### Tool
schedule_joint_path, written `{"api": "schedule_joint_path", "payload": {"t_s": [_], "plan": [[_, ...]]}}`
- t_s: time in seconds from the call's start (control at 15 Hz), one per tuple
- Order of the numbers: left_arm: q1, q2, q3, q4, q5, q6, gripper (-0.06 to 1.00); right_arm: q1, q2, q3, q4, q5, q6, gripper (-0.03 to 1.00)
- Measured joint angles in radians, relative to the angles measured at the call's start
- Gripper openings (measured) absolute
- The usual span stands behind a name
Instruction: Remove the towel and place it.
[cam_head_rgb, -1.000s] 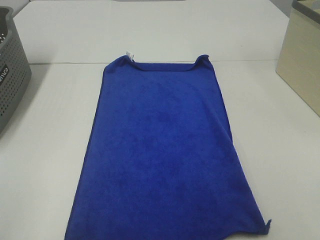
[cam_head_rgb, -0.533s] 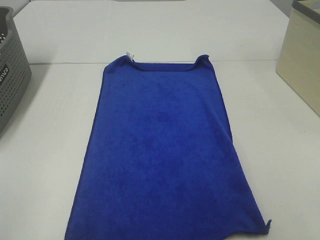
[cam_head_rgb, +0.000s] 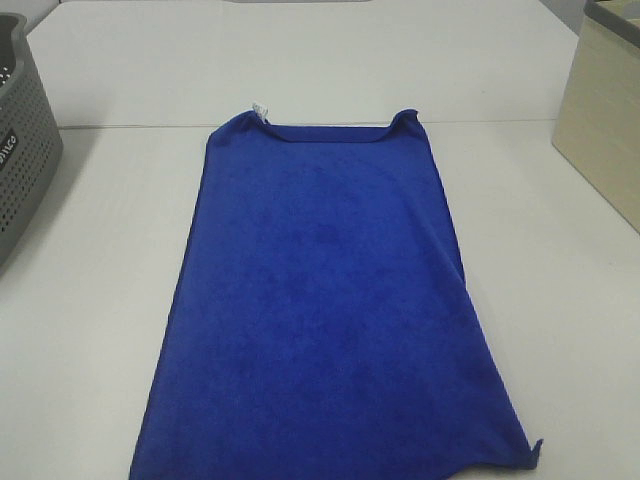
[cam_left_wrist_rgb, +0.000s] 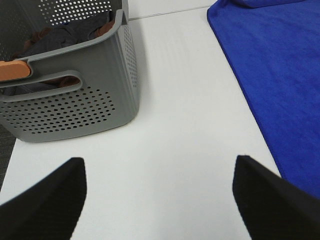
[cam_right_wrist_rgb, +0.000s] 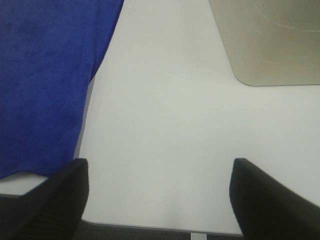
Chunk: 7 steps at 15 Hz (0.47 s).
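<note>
The left gripper (cam_left_wrist_rgb: 159, 192) was released, its two dark fingers (cam_left_wrist_rgb: 47, 200) spread wide at the bottom of its wrist view, holding nothing above the white surface (cam_left_wrist_rgb: 185, 125). A grey perforated basket (cam_left_wrist_rgb: 75, 95) with dark and orange cloth inside filled the upper left of that view. The right gripper (cam_right_wrist_rgb: 159, 195) was likewise released and empty, fingers (cam_right_wrist_rgb: 272, 200) apart at the bottom of its own view, with a beige container (cam_right_wrist_rgb: 270, 40) in the upper right. The towel (cam_head_rgb: 320, 320), deep blue and plush, lay spread flat down the centre of the high view, running off the bottom edge, a small white tag (cam_head_rgb: 261, 110) at its upper left corner. Neither gripper touched the towel.
</note>
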Motion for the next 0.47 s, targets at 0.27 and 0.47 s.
{"api": "schedule_joint_path", "payload": {"t_s": [0.27,0.47], "plan": [[-0.004,0.000,0.000,0.000,0.000,0.000,0.76,0.000,0.000,0.000,0.000,0.000,0.000,0.76],[-0.007,0.000,0.000,0.000,0.000,0.000,0.76,0.000,0.000,0.000,0.000,0.000,0.000,0.76]]}}
